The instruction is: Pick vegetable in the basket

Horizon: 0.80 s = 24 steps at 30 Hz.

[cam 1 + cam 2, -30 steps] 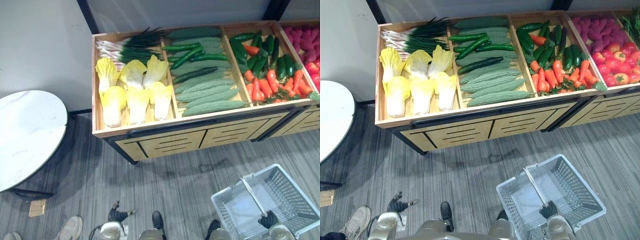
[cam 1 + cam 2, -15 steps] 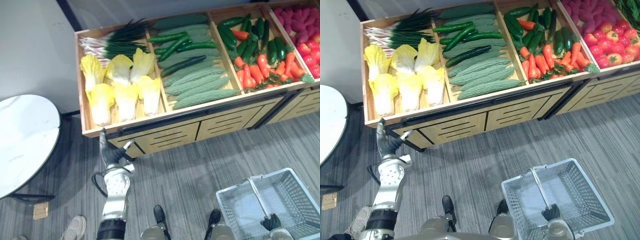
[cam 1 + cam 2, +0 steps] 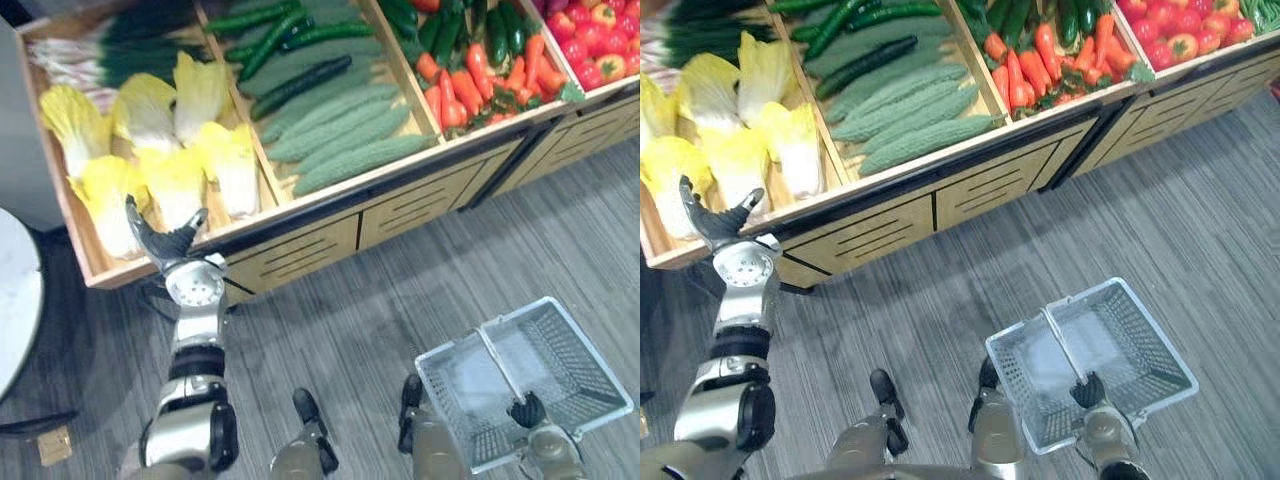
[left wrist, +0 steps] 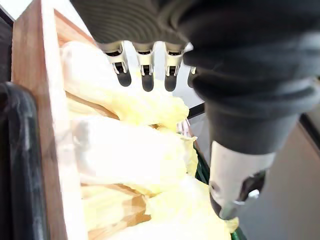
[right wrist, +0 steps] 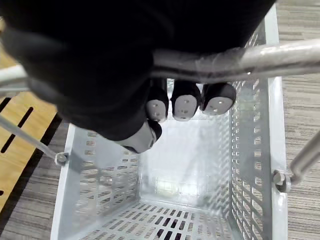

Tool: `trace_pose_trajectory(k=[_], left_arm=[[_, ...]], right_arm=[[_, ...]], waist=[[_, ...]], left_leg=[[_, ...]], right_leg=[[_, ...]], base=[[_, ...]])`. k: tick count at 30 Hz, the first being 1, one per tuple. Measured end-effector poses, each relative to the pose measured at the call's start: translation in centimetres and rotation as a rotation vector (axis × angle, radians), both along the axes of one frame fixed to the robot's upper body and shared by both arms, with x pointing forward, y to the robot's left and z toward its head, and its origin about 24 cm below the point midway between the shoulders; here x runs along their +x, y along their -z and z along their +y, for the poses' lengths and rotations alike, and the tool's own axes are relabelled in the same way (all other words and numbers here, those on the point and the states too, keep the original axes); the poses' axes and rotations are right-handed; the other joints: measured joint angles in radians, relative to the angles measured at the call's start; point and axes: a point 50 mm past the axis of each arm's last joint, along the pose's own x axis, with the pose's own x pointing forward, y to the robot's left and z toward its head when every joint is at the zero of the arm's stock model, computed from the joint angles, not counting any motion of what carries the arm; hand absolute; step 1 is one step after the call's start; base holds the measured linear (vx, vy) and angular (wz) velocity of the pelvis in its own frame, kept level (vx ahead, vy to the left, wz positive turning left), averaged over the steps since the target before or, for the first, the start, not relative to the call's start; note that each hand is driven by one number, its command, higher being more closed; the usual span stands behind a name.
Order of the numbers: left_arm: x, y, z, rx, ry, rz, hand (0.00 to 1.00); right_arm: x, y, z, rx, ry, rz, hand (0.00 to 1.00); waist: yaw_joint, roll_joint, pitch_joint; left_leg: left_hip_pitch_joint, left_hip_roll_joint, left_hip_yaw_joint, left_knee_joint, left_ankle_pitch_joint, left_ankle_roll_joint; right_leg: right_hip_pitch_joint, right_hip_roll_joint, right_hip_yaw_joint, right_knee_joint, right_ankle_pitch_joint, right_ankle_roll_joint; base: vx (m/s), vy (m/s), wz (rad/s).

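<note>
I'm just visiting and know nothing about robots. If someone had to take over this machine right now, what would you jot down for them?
Left hand: open and holding nothing. It is raised at the front edge of the wooden stall, fingers reaching toward the yellow cabbages.
Right hand: shut on the handle of the grey basket, carried at the robot's right side.
Done: nothing picked yet; the basket is empty.
Left: grasp a vegetable, probably a cabbage since those are nearest the left hand, then put it in the basket.
</note>
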Motion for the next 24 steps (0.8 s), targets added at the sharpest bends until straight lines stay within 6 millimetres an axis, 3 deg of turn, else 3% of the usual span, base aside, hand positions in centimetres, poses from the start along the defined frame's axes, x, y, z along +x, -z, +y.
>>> trace_pose_trajectory(k=[24], left_arm=[[2.5, -4.3, 0.2, -0.068, -0.056, -0.054, 0.0]], right_arm=[[2.5, -1.0, 1.0, -0.03, -0.062, -0.085, 1.0]], waist=[[0.007, -0.013, 0.09]], left_leg=[[-0.05, 0.004, 0.003, 0.0, 0.004, -0.004]], right_leg=[[-0.062, 0.007, 0.049, 0.016, 0.002, -0.002]], base=[[0.05, 0.004, 0.0]])
